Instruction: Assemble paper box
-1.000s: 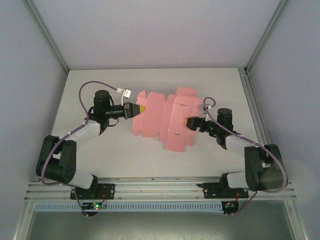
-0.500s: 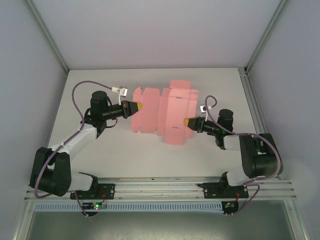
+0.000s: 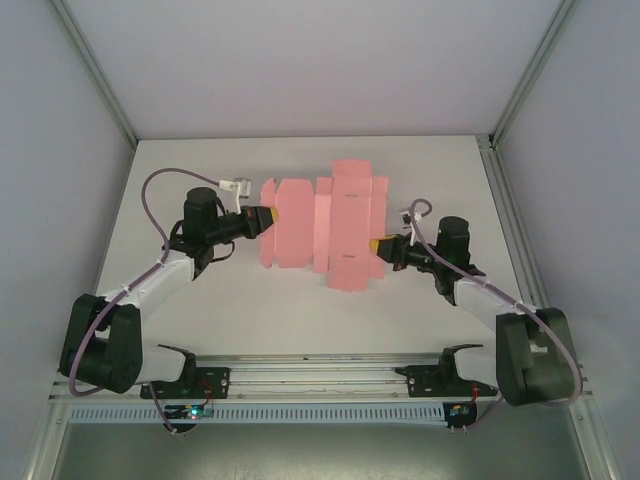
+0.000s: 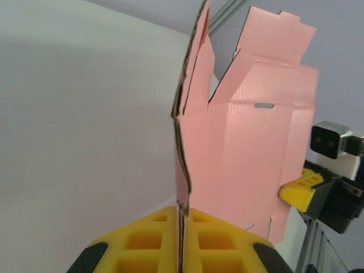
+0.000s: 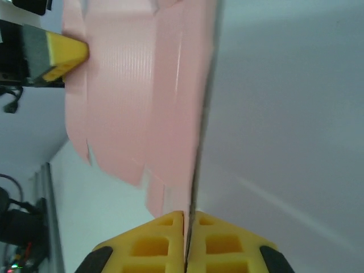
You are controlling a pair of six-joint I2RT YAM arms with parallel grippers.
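Observation:
The paper box (image 3: 330,225) is a flat pink die-cut sheet with flaps and tabs, held up over the middle of the white table between both arms. My left gripper (image 3: 268,218) is shut on the sheet's left edge; in the left wrist view the card (image 4: 250,142) runs edge-on into the closed yellow pads (image 4: 153,239) of that gripper (image 4: 182,219). My right gripper (image 3: 376,246) is shut on the sheet's right edge. In the right wrist view the card (image 5: 131,96) enters that gripper (image 5: 186,219) edge-on between closed pads.
The white table (image 3: 200,310) has bare room in front of and behind the sheet. Aluminium frame posts (image 3: 95,70) stand at the back corners and a rail (image 3: 320,375) runs along the near edge by the arm bases.
The right gripper has closed onto the sheet's right edge. The sheet has turned squarer to the table and shifted a little left and back. The left arm has drawn back slightly.

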